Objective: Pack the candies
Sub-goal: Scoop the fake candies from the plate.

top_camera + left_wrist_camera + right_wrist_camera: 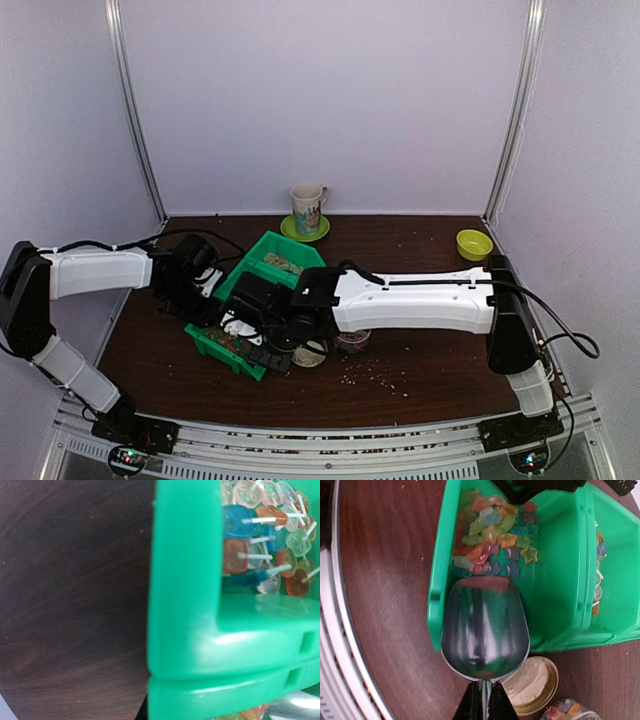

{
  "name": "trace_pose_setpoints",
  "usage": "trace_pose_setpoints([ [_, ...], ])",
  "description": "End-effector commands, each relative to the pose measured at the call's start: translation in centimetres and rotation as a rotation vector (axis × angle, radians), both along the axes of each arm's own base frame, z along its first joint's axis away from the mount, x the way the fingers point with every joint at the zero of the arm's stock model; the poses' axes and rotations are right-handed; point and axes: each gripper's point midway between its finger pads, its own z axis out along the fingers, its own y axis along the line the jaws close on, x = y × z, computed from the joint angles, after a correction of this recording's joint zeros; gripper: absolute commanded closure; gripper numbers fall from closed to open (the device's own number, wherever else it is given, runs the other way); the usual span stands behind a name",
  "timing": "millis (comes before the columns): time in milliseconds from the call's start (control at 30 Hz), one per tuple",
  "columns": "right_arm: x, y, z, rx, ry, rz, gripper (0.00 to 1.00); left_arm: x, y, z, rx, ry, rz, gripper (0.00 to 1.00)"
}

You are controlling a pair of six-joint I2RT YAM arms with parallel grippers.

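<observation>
The right gripper (481,704) was clamped shut on the handle of the metal scoop (485,625), whose bowl, just ahead of the jaws, was empty. Beside them stood a part-filled jar (567,711). Farther ahead, most candies (492,535) lay in the green bin (437,580), so packing seemed far from done. Whether the left gripper (208,292) was open or closed could not be told.

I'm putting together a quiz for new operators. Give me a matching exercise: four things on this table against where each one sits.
Things:
1 metal scoop
2 tan lid
3 mug
4 yellow bowl

Places:
A on a green saucer
B back right corner of the table
C held by the right gripper
D flat on the table beside the green bin

Pairs: 1-C, 2-D, 3-A, 4-B
</observation>
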Motion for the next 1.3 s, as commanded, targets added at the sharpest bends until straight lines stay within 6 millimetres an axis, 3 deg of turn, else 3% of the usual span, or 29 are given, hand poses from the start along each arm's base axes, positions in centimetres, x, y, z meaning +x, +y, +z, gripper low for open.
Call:
trace_pose_setpoints([
  [0,2.1,2.9,-5.5,0.093,0.022,-0.076,1.0,1.5,-5.5,3.7,-0.251,-0.07,-0.049,1.0],
  [100,3.7,1.9,-5.8,0.094,0.047,-0.186,1.0,1.5,-5.5,3.9,-0.254,-0.078,-0.05,1.0],
  [200,3.9,1.6,-6.1,0.104,0.069,-0.222,1.0,1.6,-5.6,4.1,-0.261,-0.081,-0.051,1.0],
  [533,4.2,2.1,-6.8,0.209,0.039,-0.203,1.0,1.6,-5.6,4.1,-0.259,-0.085,-0.051,1.0],
  [700,4.8,1.3,-7.3,0.272,-0.002,-0.193,1.0,1.6,-5.5,4.2,-0.26,-0.087,-0.049,1.0],
  [1267,5.5,-1.3,-3.6,0.488,-0.151,-0.2,1.0,1.8,-4.8,4.3,-0.233,-0.095,-0.028,1.0],
])
